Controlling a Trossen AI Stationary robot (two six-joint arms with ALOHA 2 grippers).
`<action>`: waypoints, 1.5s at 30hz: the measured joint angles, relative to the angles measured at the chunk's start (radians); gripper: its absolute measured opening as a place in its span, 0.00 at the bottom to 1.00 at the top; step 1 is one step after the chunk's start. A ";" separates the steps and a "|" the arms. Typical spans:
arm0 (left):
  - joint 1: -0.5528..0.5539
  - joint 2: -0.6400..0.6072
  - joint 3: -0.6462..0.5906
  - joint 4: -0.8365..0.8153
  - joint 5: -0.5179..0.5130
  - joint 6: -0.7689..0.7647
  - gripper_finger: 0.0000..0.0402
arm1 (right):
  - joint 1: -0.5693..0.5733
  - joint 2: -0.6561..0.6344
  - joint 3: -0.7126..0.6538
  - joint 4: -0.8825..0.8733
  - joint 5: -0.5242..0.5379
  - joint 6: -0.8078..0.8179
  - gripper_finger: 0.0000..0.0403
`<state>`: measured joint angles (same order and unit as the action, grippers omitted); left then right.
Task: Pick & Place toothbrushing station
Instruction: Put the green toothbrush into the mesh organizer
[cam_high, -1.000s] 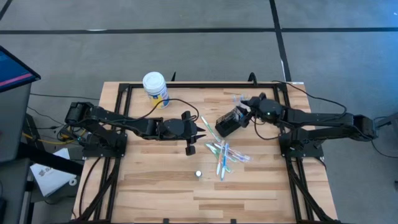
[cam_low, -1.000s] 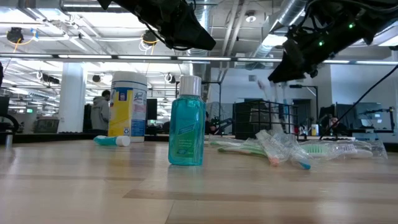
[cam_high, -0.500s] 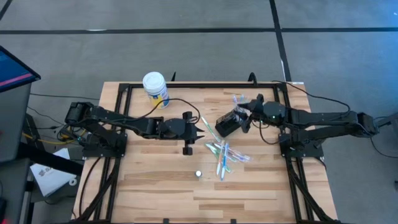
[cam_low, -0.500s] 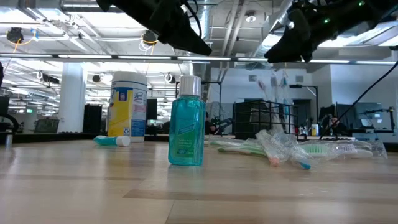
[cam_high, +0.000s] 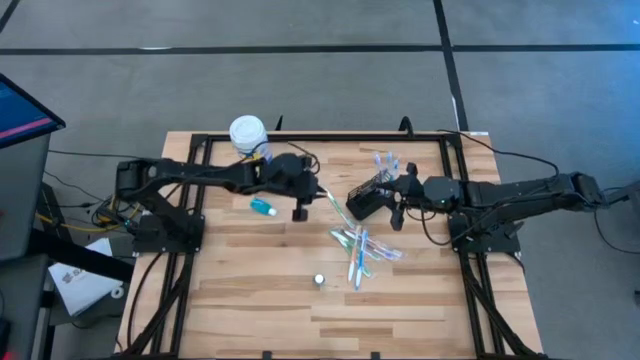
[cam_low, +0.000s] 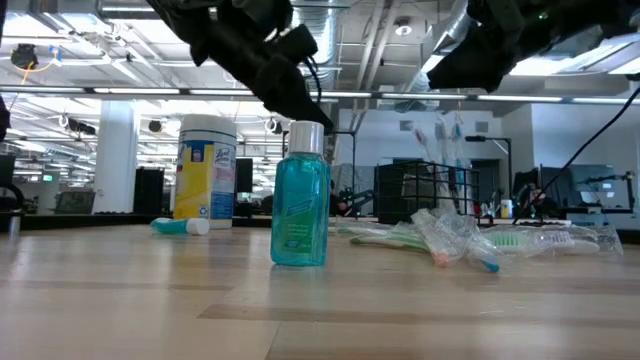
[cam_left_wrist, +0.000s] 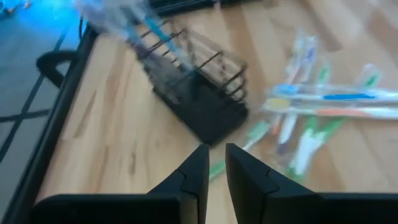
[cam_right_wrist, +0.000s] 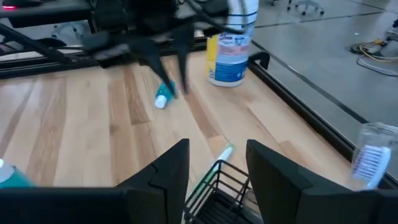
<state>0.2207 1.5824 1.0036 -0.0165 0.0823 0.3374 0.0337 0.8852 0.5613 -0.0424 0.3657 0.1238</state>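
The black wire-mesh holder (cam_high: 366, 198) stands on its base right of the table's middle, with a few toothbrushes (cam_low: 440, 130) upright in it. More toothbrushes (cam_high: 358, 246) lie in a loose pile on the table near it. The small teal tube (cam_high: 263, 207) lies on the wood left of centre. My left gripper (cam_high: 314, 193) is shut and empty, above the table left of the holder and pointing at it (cam_left_wrist: 199, 93). My right gripper (cam_high: 386, 198) is part open and empty, raised above the holder (cam_right_wrist: 217, 180).
A white-lidded yellow-and-blue jar (cam_high: 248, 135) stands at the far left of the board. A teal bottle with a silver cap (cam_low: 300, 195) stands near the front middle (cam_high: 319, 279). A black frame (cam_high: 200, 145) rims the table. Bare wood lies at the near left.
My left gripper has swung toward the table's far edge, uncovering the teal tube. My right gripper has risen from the toothbrushes standing in the holder and drawn a little toward the near edge. The holder and the toothbrushes have stayed put.
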 joint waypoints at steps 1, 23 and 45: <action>0.015 0.015 0.014 -0.008 0.005 0.000 0.12 | -0.001 0.000 0.000 0.010 0.001 0.000 0.37; -0.013 0.312 0.179 -0.187 0.076 0.372 0.25 | 0.013 0.006 0.000 0.021 0.001 0.000 0.37; 0.003 0.393 0.178 -0.074 -0.086 0.392 0.48 | 0.018 0.006 0.000 0.028 0.001 0.000 0.37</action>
<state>0.2239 1.9754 1.1820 -0.0903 -0.0036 0.7292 0.0521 0.8909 0.5610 -0.0143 0.3668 0.1238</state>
